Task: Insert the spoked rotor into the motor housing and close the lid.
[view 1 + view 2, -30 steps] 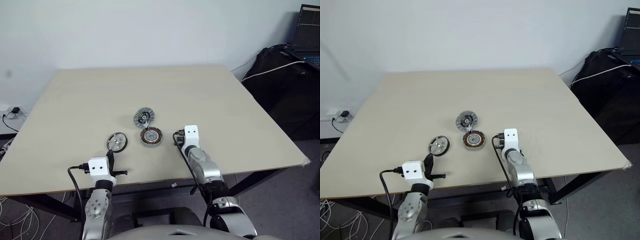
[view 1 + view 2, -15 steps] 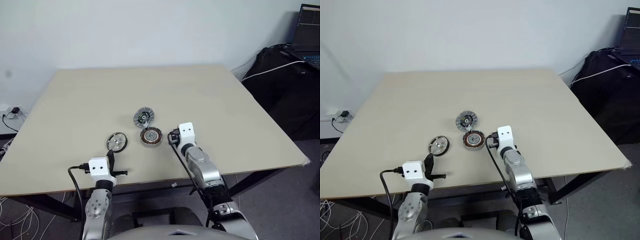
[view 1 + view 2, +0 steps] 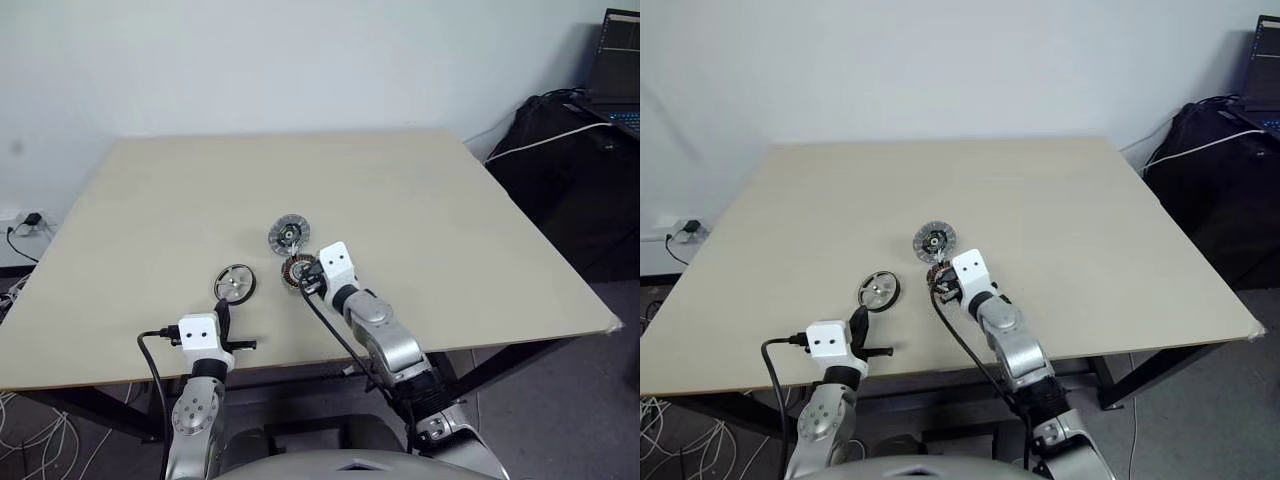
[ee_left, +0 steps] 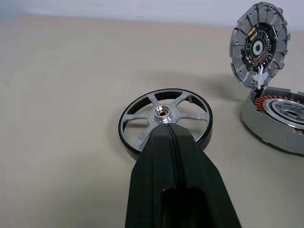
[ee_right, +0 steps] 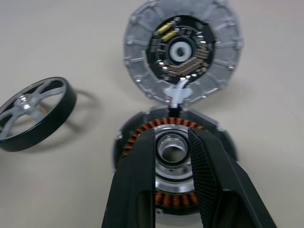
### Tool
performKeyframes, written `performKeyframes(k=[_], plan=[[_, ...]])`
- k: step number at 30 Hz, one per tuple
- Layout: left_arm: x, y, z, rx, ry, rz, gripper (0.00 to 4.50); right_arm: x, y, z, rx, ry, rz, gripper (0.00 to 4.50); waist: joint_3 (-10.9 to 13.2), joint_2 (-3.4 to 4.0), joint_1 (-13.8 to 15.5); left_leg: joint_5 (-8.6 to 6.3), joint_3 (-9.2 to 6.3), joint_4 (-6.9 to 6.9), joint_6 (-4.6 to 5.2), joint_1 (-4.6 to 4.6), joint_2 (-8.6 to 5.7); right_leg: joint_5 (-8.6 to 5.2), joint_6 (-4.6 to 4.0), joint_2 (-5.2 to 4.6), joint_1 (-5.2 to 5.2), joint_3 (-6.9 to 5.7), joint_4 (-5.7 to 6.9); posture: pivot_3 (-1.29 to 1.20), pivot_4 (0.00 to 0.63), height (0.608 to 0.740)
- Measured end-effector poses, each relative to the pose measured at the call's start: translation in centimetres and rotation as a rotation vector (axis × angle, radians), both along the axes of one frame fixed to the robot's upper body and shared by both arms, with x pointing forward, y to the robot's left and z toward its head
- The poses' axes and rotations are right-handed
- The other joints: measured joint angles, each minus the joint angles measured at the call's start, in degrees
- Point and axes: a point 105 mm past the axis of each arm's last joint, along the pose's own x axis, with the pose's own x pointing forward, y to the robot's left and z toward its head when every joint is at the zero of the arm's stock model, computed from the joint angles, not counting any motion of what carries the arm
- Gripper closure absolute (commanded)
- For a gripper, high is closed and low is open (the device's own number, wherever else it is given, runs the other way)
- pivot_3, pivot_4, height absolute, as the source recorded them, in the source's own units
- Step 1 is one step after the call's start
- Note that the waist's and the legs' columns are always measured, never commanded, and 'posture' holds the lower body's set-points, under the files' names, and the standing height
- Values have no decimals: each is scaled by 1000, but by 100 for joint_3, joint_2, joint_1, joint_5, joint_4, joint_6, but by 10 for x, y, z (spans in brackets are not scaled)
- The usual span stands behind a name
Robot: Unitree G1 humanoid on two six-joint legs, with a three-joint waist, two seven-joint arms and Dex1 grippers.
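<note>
Lower left of the left eye view: left gripper (image 3: 222, 318) with its two black fingers (image 4: 167, 142) pressed together, nothing between them, sitting at the table's near edge. Its tip is just short of the spoked rotor (image 4: 165, 122), a flat silver wheel with thin spokes, a dark outer rim and a small central hub. The rotor lies tilted on the pale beige wooden table (image 3: 420, 200), left of centre, apart from the other parts.

Centre of the same view: right gripper (image 5: 172, 142) reaching in from the lower right, above the motor housing (image 5: 172, 154), a round shallow grey part with a ring of copper-brown windings around a silver centre. Its fingers stand slightly apart, framing the silver centre in the right wrist view; they hold nothing. Contact with the housing cannot be judged.

Just behind the housing: the lid (image 3: 288, 232), a round silver-grey disc with a bright ribbed rim and dark centre, stands tilted open, joined to the housing's far edge by a small white piece (image 5: 176, 92).

Upper right corner: black bag (image 3: 560, 170) and laptop (image 3: 618, 60).
</note>
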Motion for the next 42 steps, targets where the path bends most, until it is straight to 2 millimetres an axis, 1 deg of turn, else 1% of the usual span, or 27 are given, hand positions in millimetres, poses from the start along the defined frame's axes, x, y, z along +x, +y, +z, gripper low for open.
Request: performKeyframes(k=[15, 24, 41, 42], plan=[[1, 1, 1, 1, -3, 3, 4500, 14, 13, -10, -35, 20, 27, 3807, 0, 0, -14, 1, 3, 0, -3, 0, -1, 0, 0, 1, -1, -1, 1, 0, 0, 740], [1, 1, 1, 1, -5, 4, 4500, 24, 7, -15, -45, 29, -10, 3807, 0, 1, -20, 1, 4, 0, -3, 0, -1, 0, 0, 1, -1, -1, 1, 0, 0, 740], [2, 2, 2, 1, -8, 7, 4500, 21, 6, -28, -59, 68, -9, 3807, 1, 1, -22, 1, 4, 0, -4, 0, 0, 1, 0, 1, -1, -1, 1, 0, 0, 740], [2, 2, 2, 1, -8, 7, 4500, 21, 6, -28, -60, 67, -9, 3457, 1, 1, -22, 1, 4, 0, -4, 0, 0, 1, 0, 1, -1, -1, 1, 0, 0, 740]])
